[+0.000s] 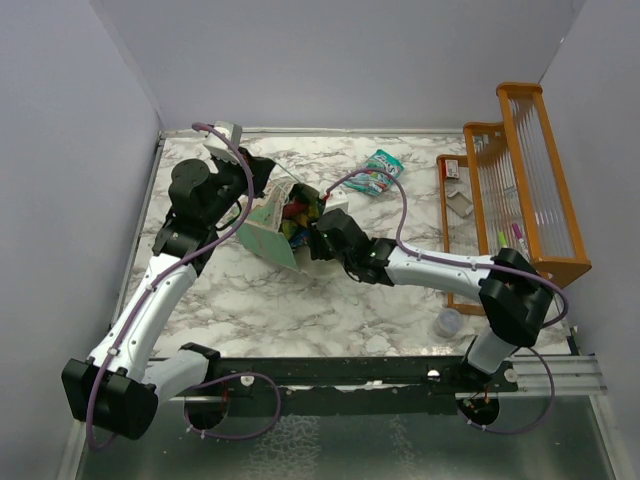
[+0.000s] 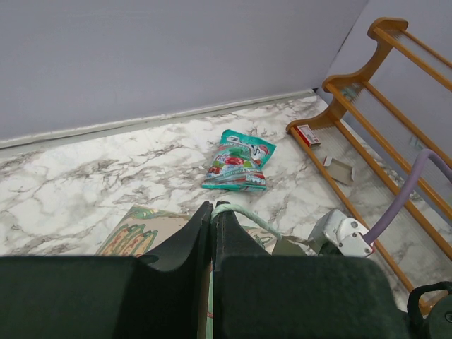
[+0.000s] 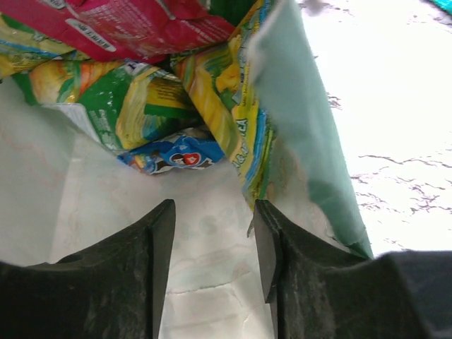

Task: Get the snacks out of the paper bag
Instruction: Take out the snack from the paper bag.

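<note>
Mint-green paper bag [image 1: 268,228] tipped on side toward far-left corner of tabletop, mouth facing right edge. Left gripper [image 2: 213,210] pressed together on string handle [image 2: 247,215], propping mouth up. Right gripper [image 3: 212,215] spread inside mouth, pinching nothing. Red packet [image 3: 127,25], green-yellow packet [image 3: 141,99] and blue packet [image 3: 176,157] jammed deep. Teal packet [image 1: 378,172] lies out near far edge.

Risks:
- finger catches bag wall along with packet, drags bag
- thin handle slips from pinch, mouth collapses
- slick foil squirts free
</note>
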